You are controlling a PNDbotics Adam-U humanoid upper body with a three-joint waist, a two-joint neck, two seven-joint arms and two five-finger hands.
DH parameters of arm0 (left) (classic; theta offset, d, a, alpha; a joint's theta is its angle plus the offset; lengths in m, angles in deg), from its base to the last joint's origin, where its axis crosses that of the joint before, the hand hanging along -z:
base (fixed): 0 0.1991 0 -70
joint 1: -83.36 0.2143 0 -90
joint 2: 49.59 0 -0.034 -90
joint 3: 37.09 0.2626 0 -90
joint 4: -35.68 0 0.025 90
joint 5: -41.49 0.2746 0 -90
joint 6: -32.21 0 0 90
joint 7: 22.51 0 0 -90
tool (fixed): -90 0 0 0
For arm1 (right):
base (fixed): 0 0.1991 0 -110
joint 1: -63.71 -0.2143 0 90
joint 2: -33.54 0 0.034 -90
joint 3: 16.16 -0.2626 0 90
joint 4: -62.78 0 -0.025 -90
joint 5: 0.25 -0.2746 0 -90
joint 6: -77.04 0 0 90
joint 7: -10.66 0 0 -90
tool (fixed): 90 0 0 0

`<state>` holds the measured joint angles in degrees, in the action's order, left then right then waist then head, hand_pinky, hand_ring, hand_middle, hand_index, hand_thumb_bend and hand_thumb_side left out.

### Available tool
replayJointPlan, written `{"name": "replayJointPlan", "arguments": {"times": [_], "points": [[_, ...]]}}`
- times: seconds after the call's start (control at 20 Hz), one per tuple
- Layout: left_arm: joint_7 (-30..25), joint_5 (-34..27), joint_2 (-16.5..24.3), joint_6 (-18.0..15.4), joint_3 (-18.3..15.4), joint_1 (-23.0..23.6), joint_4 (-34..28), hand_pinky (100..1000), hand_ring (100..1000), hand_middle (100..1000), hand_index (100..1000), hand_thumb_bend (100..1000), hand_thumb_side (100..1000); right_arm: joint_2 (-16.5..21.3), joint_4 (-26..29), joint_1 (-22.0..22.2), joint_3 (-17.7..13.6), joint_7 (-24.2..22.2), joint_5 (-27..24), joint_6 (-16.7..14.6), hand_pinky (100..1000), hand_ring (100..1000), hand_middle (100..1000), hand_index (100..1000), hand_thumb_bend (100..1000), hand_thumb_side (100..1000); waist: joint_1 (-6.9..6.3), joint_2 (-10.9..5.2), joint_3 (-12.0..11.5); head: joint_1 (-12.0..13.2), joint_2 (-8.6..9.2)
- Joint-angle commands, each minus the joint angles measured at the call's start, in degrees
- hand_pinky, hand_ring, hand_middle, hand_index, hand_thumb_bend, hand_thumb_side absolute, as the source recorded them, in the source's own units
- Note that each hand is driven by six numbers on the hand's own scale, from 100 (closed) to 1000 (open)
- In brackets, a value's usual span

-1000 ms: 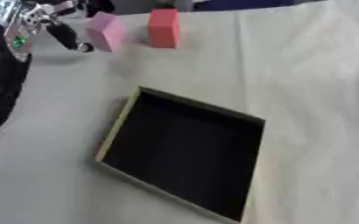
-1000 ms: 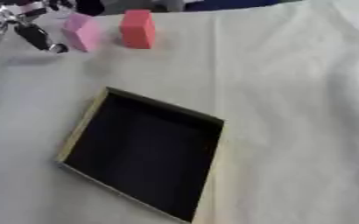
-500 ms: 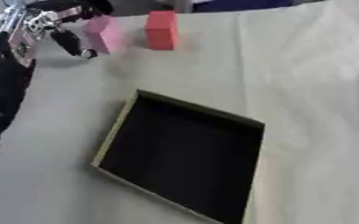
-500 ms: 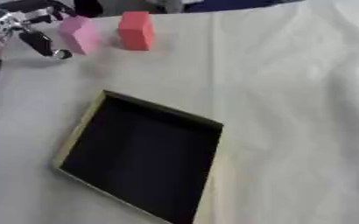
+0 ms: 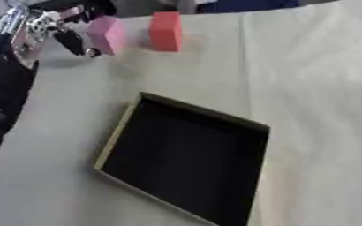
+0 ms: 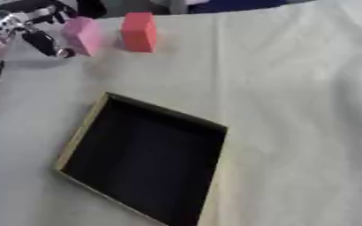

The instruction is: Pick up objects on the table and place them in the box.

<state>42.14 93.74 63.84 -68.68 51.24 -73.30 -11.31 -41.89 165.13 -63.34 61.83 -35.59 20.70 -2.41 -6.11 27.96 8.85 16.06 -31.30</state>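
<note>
One left hand (image 5: 57, 27) at the table's (image 5: 315, 79) far left corner, fingers open beside one pink block (image 5: 107, 35); one red block (image 5: 165, 31) just beside it; one open black box (image 5: 186, 159) mid-table, near edge.

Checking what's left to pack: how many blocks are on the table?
2. A pink block stands at the far left, right beside the left hand; a red block stands just right of it. The box holds none.
</note>
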Motion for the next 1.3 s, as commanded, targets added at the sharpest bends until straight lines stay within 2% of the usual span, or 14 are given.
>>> {"name": "replayJointPlan", "arguments": {"times": [0.05, 0.25, 0.65, 1.05, 1.3], "points": [[2.52, 0.33, 2.19, 0.17, -0.73, -1.41, -1.67, 830, 858, 887, 959, 522, 100, 1.66, 0.60, -0.47, -0.50, 0.02, -0.30, -0.13, 824, 811, 706, 744, 100, 620, 0.26, -1.79, 0.02, 0.47, -0.12], [5.29, 1.18, 1.97, 0.02, -0.61, -1.31, -1.62, 833, 876, 899, 977, 531, 100, 1.64, 0.60, -0.41, -0.65, 0.02, -0.53, -0.04, 823, 811, 704, 743, 100, 620, 0.22, -1.60, 0.36, 0.80, 0.20], [5.74, 1.80, 1.69, -0.14, -0.43, -1.23, -0.89, 833, 896, 942, 975, 523, 100, 1.40, 0.89, -0.73, -0.77, 0.18, -1.07, -0.20, 822, 810, 699, 742, 100, 621, 0.02, -1.03, 0.98, 1.34, 1.24], [4.06, 3.38, 1.34, 0.16, -0.22, -0.64, 0.06, 859, 922, 959, 972, 585, 100, 1.37, 0.88, -0.93, -1.02, 0.55, -2.52, -0.42, 820, 808, 695, 740, 100, 623, -0.29, -0.18, 1.91, 1.99, 2.70], [0.36, 3.76, 1.05, -0.20, -0.03, -0.53, 0.76, 851, 905, 959, 969, 557, 100, 1.30, 0.88, -0.90, -1.10, 0.70, -3.22, -0.60, 820, 806, 693, 739, 100, 624, -0.46, 0.10, 2.23, 2.15, 2.96]]}}
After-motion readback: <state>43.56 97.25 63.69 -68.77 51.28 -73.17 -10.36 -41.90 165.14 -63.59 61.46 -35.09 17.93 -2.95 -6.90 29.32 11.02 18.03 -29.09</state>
